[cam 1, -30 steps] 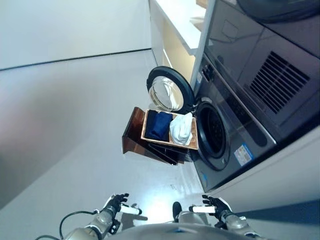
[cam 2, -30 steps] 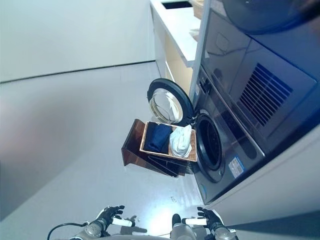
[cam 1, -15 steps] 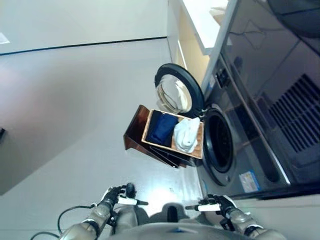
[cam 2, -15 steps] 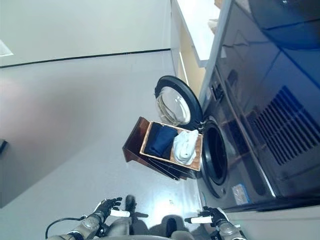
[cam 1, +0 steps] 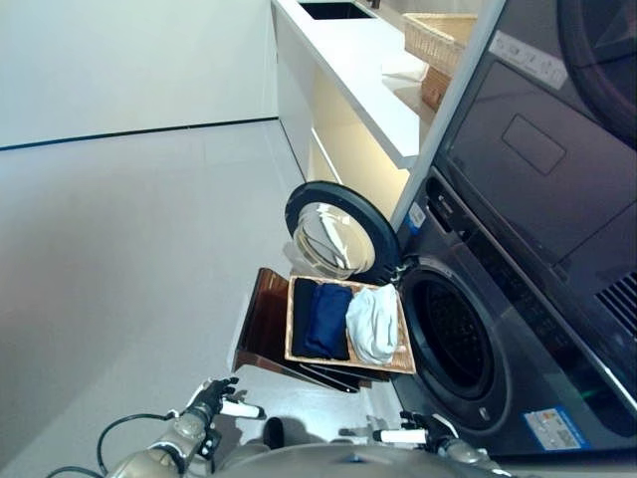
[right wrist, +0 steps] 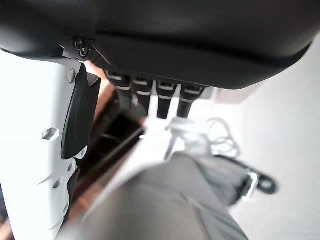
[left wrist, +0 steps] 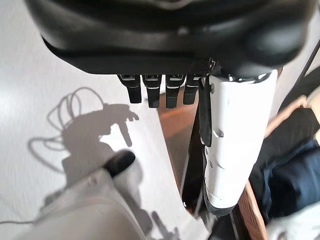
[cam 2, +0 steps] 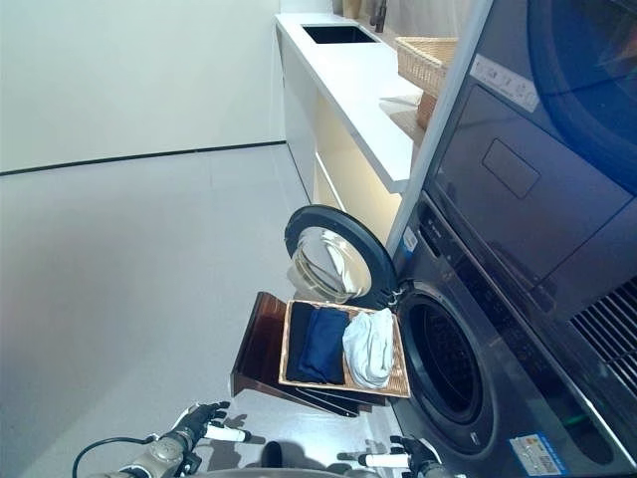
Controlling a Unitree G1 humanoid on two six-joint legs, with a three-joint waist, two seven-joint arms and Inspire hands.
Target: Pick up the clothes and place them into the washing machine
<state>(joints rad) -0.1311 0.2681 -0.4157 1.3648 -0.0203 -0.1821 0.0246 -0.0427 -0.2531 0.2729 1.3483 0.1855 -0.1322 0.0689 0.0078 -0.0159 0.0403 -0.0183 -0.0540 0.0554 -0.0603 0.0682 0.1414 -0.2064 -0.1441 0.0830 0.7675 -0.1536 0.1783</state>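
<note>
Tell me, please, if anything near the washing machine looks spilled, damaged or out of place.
Nothing stands out. The washing machine has its door swung open. The basket sits on a wooden stand in front of it, with the dark blue clothes and white clothes inside. Nothing lies on the floor. Both hands, left hand and right hand, are empty.

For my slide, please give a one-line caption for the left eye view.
Clothes basket with dark and white laundry beside the open washing machine.

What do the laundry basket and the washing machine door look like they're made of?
The basket looks like woven wicker or rattan: tan rim with a plaited texture. The washing machine door seems to be a dark, glossy plastic ring round a clear bowl of glass or plastic, which shows reflections. Neither can be confirmed by look alone.
</note>
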